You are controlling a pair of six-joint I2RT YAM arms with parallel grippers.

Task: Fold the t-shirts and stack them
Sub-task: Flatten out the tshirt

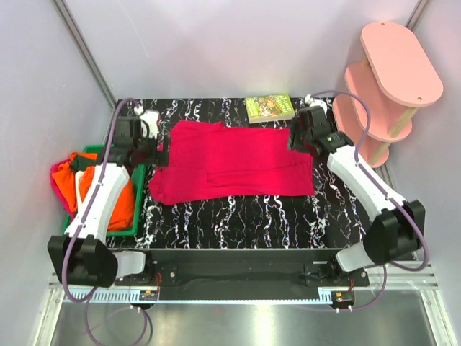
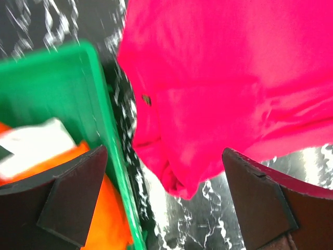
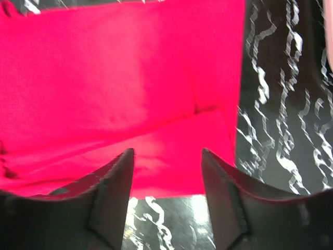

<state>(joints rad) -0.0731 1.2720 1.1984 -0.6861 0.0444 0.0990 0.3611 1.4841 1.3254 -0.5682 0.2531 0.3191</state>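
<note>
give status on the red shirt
Left pincer open, right pincer open, both empty. Red shirt spread flat. Green book beside its far edge, not on it.

1 crimson-red t-shirt [image 1: 230, 162] lies spread flat across the upper centre of the top view, with a fold seam along its lower half. At the left edge, an orange t-shirt [image 1: 127, 209] and a magenta-pink t-shirt [image 1: 57, 180] lie crumpled together. In the left wrist view, a white t-shirt [image 2: 31, 148] lies against the orange one.
</note>
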